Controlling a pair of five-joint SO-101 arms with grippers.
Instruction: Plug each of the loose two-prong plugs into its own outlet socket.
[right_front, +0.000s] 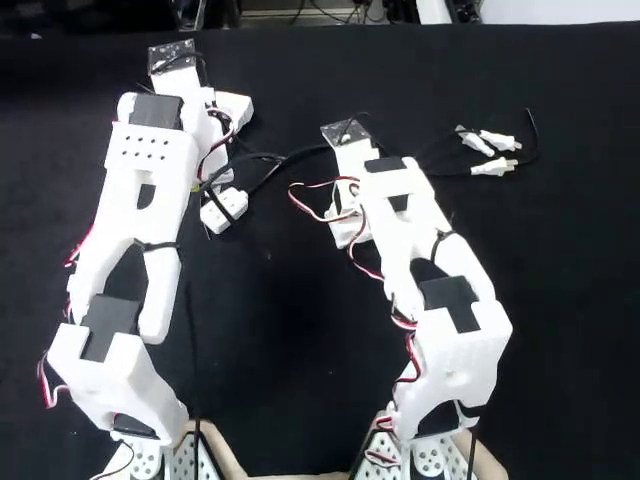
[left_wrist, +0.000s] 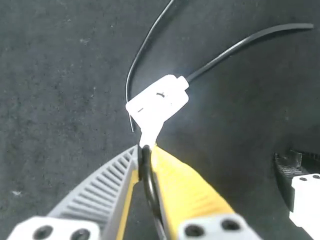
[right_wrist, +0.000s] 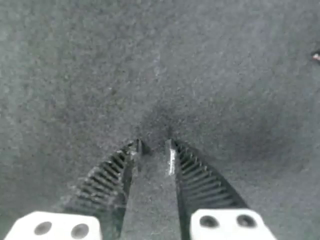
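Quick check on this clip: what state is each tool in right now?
Left tool: closed, pinching the black cord just behind the white connector.
Right tool: open, holding nothing, above the black cloth.

My left gripper (left_wrist: 145, 150) had one grey ribbed finger and one yellow one. The connector (left_wrist: 159, 102) was white and its cord (left_wrist: 150, 185) black. My right gripper (right_wrist: 154, 147) had dark grey ribbed fingers. The table (right_front: 300, 350) was black and a loose two-prong plug (right_front: 495, 166) white.
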